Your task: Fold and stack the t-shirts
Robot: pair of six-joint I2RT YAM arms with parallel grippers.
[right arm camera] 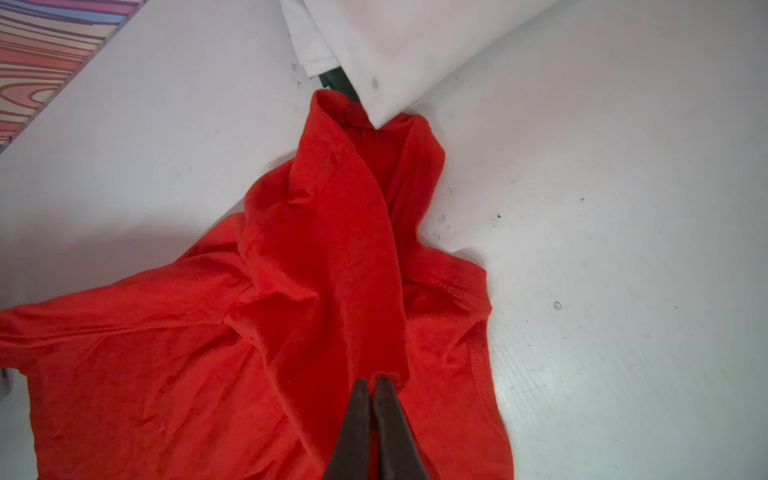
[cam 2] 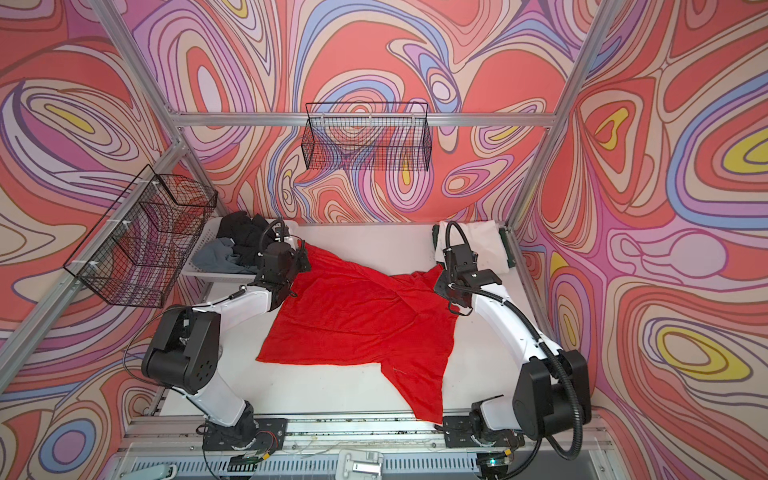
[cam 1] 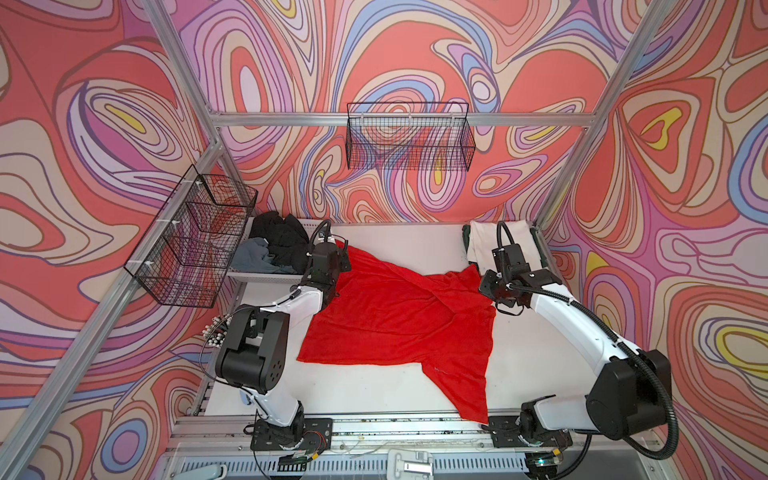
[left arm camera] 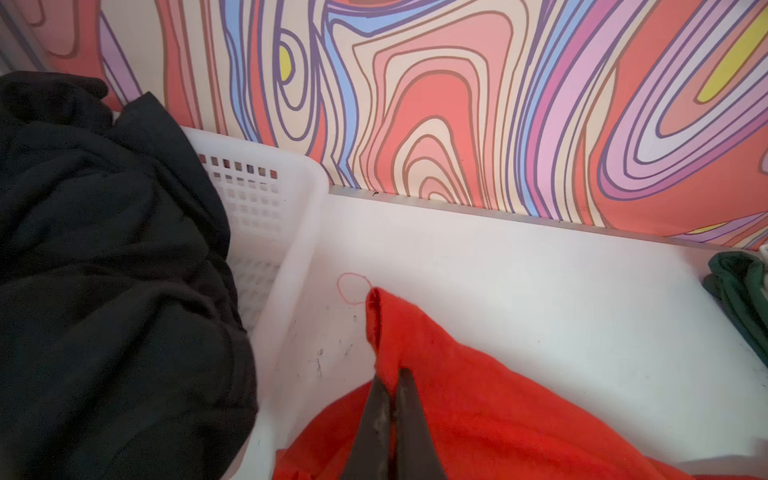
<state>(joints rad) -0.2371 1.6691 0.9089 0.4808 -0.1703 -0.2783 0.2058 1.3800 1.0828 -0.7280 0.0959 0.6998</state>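
Observation:
A large bright red t-shirt (cam 1: 399, 316) (cam 2: 357, 316) lies spread and rumpled across the white table, one end trailing to the front edge. My left gripper (left arm camera: 390, 374) is shut on a far-left corner of it, beside the basket. My right gripper (right arm camera: 374, 380) is shut on a raised fold of the red cloth (right arm camera: 324, 249) at its far-right end. A folded white t-shirt (cam 1: 486, 241) (right arm camera: 395, 41) rests on a dark green one (left arm camera: 735, 286) (right arm camera: 336, 83) at the back right. Black (cam 1: 282, 237) (left arm camera: 104, 249) and grey (cam 1: 253, 257) shirts lie heaped in the basket.
The white perforated basket (cam 1: 266, 276) (left arm camera: 266, 195) stands at the back left, close to my left wrist. Black wire baskets hang on the back wall (cam 1: 409, 137) and the left wall (cam 1: 195, 237). Bare table (cam 1: 374, 386) shows in front of the red shirt.

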